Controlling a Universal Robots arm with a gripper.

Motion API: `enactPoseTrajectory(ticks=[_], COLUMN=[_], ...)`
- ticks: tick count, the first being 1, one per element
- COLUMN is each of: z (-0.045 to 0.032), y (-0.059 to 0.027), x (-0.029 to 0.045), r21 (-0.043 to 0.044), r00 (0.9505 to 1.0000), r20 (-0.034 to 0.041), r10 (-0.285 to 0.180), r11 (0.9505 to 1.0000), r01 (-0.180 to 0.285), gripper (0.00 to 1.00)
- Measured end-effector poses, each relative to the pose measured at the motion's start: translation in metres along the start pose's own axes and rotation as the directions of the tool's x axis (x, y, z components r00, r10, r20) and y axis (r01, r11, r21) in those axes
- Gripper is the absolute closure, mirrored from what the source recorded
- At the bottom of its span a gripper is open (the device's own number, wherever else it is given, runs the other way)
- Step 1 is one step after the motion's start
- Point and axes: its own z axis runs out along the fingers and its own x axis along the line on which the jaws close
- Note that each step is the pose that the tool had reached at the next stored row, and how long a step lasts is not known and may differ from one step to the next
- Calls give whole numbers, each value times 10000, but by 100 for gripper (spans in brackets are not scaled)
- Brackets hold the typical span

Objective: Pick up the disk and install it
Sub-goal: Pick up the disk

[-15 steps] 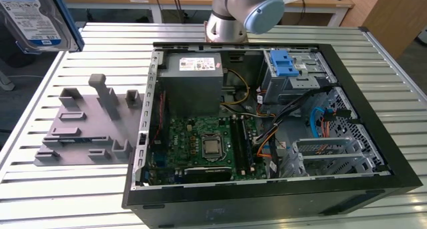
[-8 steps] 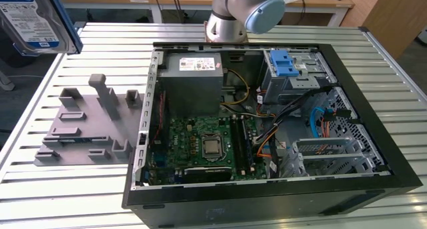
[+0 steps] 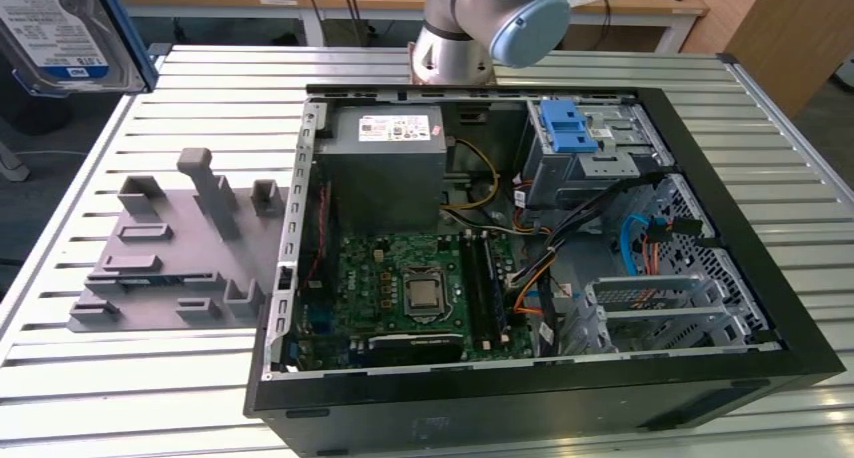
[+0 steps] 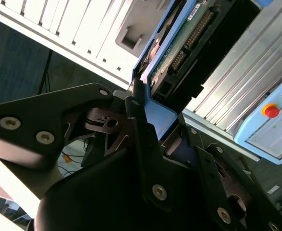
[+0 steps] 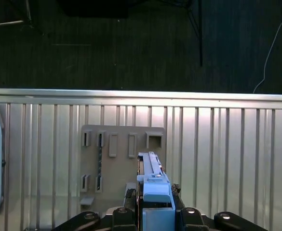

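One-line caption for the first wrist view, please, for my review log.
The claw grips the disk edge-on, with the grey fixture plate beyond it on the slatted metal table.

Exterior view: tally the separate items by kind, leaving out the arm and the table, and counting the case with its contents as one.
disk: 1
open computer case: 1
grey slotted holder plate: 1
Total: 3

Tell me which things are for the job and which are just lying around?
For the job: disk, held in the gripper; open computer; its drive cage.
Lying about: grey holder; control box with red button.
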Motion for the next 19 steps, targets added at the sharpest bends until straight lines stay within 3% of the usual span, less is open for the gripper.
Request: enactPoseTrajectory(ticks=[4,19], z=[-6,-11], y=[0,-7], x=[31,333], r21=[1,-13], r00=[10000,10000], r20=[4,26], r10=[0,1], r11=[10000,10000], r01=[0,-1], gripper=[64,64])
